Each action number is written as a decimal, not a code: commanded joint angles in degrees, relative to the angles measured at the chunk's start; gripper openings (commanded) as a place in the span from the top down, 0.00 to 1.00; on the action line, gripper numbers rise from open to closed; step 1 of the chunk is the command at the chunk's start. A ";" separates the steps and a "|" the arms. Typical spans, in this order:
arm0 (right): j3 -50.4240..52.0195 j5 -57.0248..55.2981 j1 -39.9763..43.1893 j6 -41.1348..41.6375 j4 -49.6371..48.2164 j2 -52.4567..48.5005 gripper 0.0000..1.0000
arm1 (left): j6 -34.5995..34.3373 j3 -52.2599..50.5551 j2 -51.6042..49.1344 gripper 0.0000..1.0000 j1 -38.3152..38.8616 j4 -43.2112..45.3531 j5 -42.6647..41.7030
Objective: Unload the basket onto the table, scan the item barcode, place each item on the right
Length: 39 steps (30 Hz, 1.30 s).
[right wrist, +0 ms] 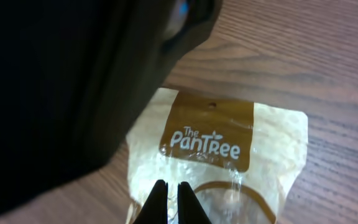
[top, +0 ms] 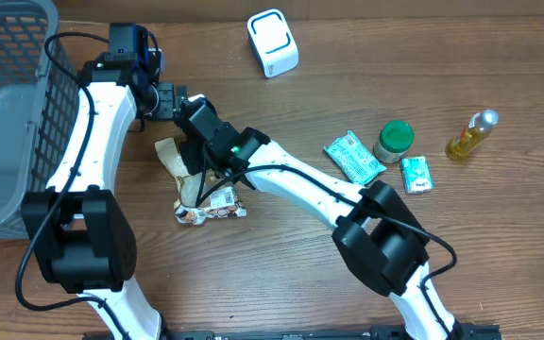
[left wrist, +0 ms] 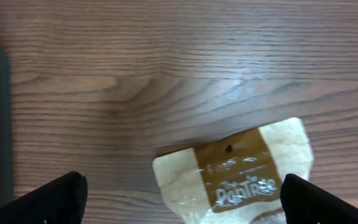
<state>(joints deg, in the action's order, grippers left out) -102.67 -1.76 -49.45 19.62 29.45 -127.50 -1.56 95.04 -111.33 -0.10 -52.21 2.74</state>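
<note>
Overhead, left to right: grey mesh basket (top: 8, 113) at the bench's left edge; my left gripper (top: 166, 102) just beside it, jaws wide apart and holding nothing. Next is the task item, a tan snack pouch (top: 213, 206), lying flat left of the bench's middle, under my right wrist. White scanner (top: 272, 42) sits at the far edge, well apart from the pouch. Toward the right edge are a green packet (top: 354, 156), a green-lidded jar (top: 394, 140), a small green packet (top: 416, 174) and a yellow bottle (top: 470, 135). Right wrist view: my right gripper (right wrist: 168, 202) has its jaws together, tips above the pouch's clear film below the brown header. I can't tell if any film is actually pinched. Step in hand, as I judge it, is getting hold of the pouch to carry it to the scanner. To do it well I should lift slowly and check that the bag comes up, since the film looks slick and thin. A white barcode label shows on this face, so it probably needs to be kept taut and unwrinkled facing the scanner window; the open left jaws could take the other edge. Readable writing: "The PanTree" in white on the brown header. Print on the other packets is too small to read.
</note>
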 commanded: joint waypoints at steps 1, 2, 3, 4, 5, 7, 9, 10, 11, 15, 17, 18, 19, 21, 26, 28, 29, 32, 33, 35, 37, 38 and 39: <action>1.09 -0.85 0.72 -1.20 2.47 -5.18 0.96 | -0.35 0.76 1.31 0.00 0.87 -0.02 -4.22; 1.09 -1.03 1.01 -1.20 3.10 -5.16 0.96 | -0.35 0.76 1.31 0.00 0.87 -0.02 -4.22; 1.09 -0.98 1.57 -1.16 4.11 -5.16 0.96 | -0.35 0.76 1.31 0.00 0.87 -0.02 -4.22; 1.09 -0.96 2.01 -0.70 5.07 -5.16 0.96 | -0.35 0.76 1.31 0.01 0.87 -0.02 -4.22; 1.09 -0.96 2.36 0.20 5.88 -5.16 0.96 | -0.35 0.76 1.31 0.01 0.87 -0.04 -4.22; 1.09 -0.13 3.13 2.51 7.69 -5.18 0.96 | -0.35 0.76 1.31 0.00 0.87 -0.04 -4.22; 1.09 3.34 3.80 3.13 8.55 -5.18 0.96 | -0.35 0.76 1.31 0.01 0.87 -0.04 -4.22; 1.09 5.27 3.96 3.13 8.57 -5.18 0.96 | -0.35 0.76 1.31 0.00 0.87 -0.02 -4.22; 1.09 7.37 4.13 3.13 8.55 -5.18 0.96 | -0.35 0.76 1.31 0.00 0.87 -0.02 -4.22; 1.09 12.98 4.11 3.15 9.16 -5.18 0.96 | -0.35 0.76 1.31 0.01 0.87 -0.02 -4.22; 1.09 12.98 4.11 3.15 9.97 -5.18 0.96 | -0.35 0.76 1.31 0.00 0.87 -0.02 -4.22; 1.09 12.98 4.11 3.15 10.23 -5.18 0.96 | -0.35 0.76 1.31 0.00 0.87 -0.02 -4.22; 1.09 13.00 4.24 3.13 10.86 -5.18 0.96 | -0.35 0.76 1.31 0.00 0.87 -0.02 -4.22; 1.07 13.07 4.55 3.06 12.00 -5.11 0.96 | -0.35 0.76 1.31 0.00 0.87 -0.04 -4.22; 0.61 19.54 5.84 2.40 10.67 -2.51 0.95 | -0.35 0.76 1.31 0.00 0.87 -0.02 -4.22; 0.61 19.82 6.47 1.29 10.08 -0.39 0.93 | -0.35 0.76 1.31 0.00 0.87 -0.02 -4.22; 0.61 19.85 6.86 0.81 9.81 0.81 0.93 | -0.35 0.76 1.31 0.01 0.87 -0.02 -4.22; 0.61 19.06 7.93 0.85 8.94 2.75 0.93 | -0.35 0.76 1.31 0.00 0.87 -0.02 -4.22; 0.61 18.32 8.22 1.36 8.83 2.84 0.94 | -0.35 0.76 1.31 0.01 0.87 -0.02 -4.22; 0.63 17.14 8.83 1.64 8.83 2.82 0.96 | -0.35 0.76 1.31 0.00 0.87 -0.02 -4.22; 0.83 16.87 9.40 1.66 8.76 2.49 0.96 | -0.35 0.76 1.31 0.00 0.87 -0.02 -4.22; 0.83 16.87 9.46 1.66 8.76 2.29 0.96 | -0.35 0.76 1.31 0.00 0.87 -0.02 -4.22; 0.83 16.87 9.46 1.64 8.79 2.10 0.96 | -0.35 0.76 1.31 0.00 0.87 -0.02 -4.22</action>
<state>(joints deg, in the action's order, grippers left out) -102.30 16.05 -40.07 20.97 38.54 -128.05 -1.58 94.32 -111.87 0.38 -52.34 -0.45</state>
